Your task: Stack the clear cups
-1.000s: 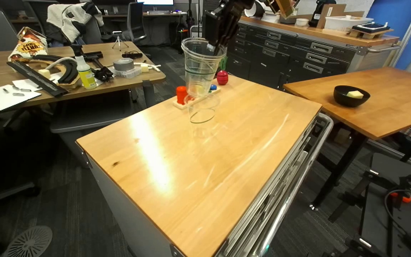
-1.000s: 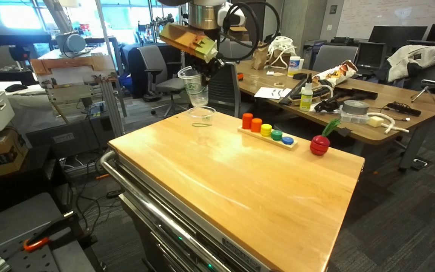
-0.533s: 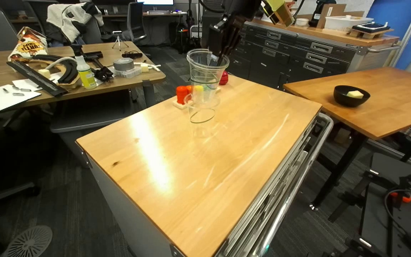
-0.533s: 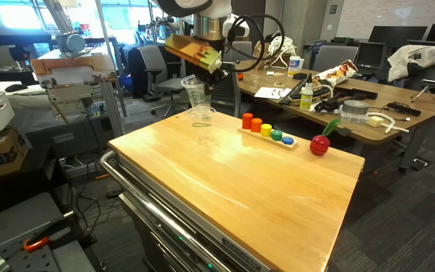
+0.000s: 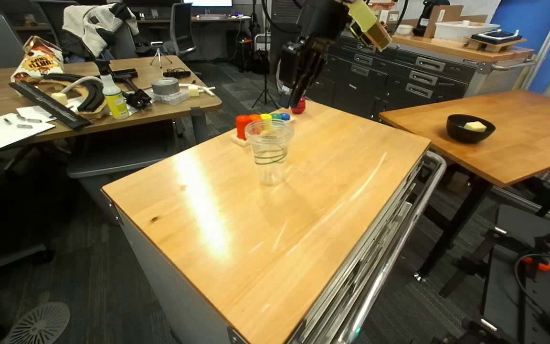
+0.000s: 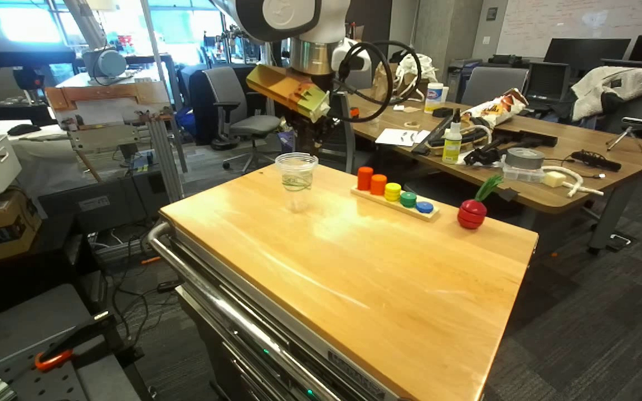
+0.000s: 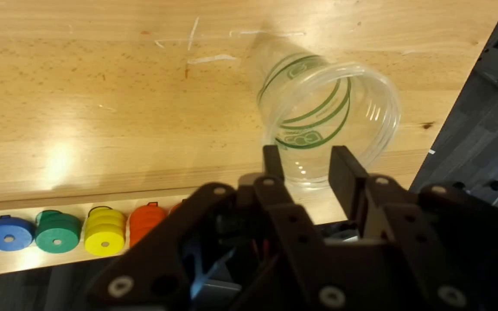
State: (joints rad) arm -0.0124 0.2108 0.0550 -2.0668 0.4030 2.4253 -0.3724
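Observation:
The clear cups (image 5: pixel 269 153) stand upright on the wooden cart top, nested in one another, with rims close together. They show in both exterior views (image 6: pixel 297 181) and in the wrist view (image 7: pixel 314 116), with green printed bands. How many are nested I cannot tell. My gripper (image 7: pixel 306 154) is open; its two dark fingers (image 7: pixel 347 177) stand apart with nothing between them, over the near side of the rim in the wrist view. In both exterior views the gripper (image 5: pixel 291 101) is just above and beside the rim; its fingertips are hard to make out in an exterior view (image 6: pixel 308 146).
A wooden peg board with red, orange, yellow, green and blue discs (image 6: pixel 392 192) lies close to the cups along the cart's edge. A red toy vegetable with green leaves (image 6: pixel 472 213) stands beyond it. A metal handle bar (image 6: pixel 243 312) runs along the cart's side.
The clear cup held in my gripper has come down into the cup on the cart and is let go. My gripper has moved lower and opened.

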